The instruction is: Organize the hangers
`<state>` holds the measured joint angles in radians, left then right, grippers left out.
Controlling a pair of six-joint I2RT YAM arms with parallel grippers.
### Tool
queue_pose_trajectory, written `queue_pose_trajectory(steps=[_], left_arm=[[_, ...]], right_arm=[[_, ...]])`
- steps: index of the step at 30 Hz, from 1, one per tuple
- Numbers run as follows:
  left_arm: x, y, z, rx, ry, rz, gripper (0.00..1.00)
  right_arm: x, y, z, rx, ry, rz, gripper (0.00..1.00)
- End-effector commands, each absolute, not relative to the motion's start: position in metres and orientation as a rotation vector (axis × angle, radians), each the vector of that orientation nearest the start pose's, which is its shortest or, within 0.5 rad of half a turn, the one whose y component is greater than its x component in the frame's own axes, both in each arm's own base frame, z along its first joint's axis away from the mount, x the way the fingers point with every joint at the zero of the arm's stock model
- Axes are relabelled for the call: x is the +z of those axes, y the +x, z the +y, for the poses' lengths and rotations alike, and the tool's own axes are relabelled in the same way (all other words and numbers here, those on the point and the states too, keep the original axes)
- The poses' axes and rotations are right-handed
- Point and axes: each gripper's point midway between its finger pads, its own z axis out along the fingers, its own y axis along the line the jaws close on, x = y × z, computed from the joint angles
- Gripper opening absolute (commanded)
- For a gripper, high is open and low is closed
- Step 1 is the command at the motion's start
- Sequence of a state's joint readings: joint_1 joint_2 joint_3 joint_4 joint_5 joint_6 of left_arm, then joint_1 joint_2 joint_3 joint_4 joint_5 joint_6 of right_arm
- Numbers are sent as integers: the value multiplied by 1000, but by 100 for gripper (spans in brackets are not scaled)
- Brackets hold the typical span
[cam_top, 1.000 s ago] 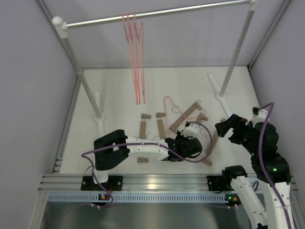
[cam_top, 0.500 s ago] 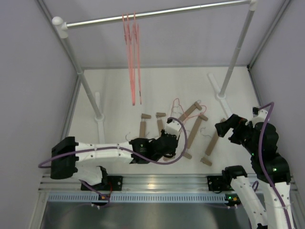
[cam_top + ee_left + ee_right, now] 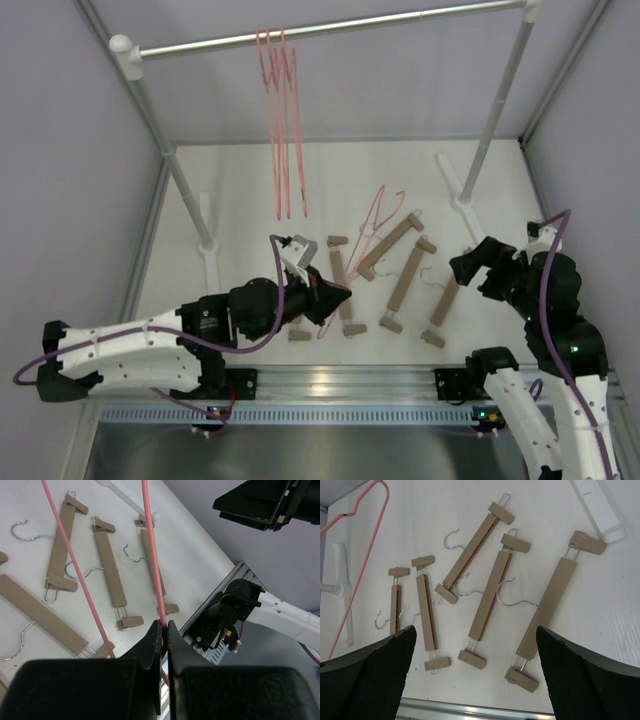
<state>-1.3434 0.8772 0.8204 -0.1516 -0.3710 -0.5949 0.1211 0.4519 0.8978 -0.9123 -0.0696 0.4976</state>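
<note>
White shells and black joints made up the left arm and right arm. Purple cables trailed along both. The left hand had smooth black fingers.

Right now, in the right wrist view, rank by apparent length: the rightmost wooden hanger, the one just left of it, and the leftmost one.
1. Rightmost wooden hanger: longest.
2. Left neighbour: somewhat shorter.
3. Leftmost wooden hanger: clearly shortest, though its lower end may be hidden.
</note>
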Motion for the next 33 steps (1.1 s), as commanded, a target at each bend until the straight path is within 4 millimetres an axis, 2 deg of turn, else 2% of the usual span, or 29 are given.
queue_pose_trajectory(steps=[1,4,5,12,15,20,25,31,33], left_arm=[[263,113,-296,-1020,382,1912,0],[259,113,-278,-1029,304,1929,0],[251,117,-266,-986,270,1950,0],[218,128,-226,-858,59,2033,0],[206,134,-203,-785,-34,2044,0],[194,138,-177,-711,-182,2064,0],[201,144,-158,-746,-306,1995,0],[235,152,-145,-760,-351,1899,0],[252,156,-142,-759,-364,1865,0]], right_arm=[[261,180,53,456,332,2008,99],[263,181,54,456,325,2009,99],[263,181,54,457,327,2009,100],[262,184,56,467,323,2012,100],[260,183,56,464,318,2017,100],[257,184,55,460,318,2026,99],[257,184,56,463,313,2027,100],[256,183,57,464,303,2030,100],[256,183,57,466,302,2030,99]])
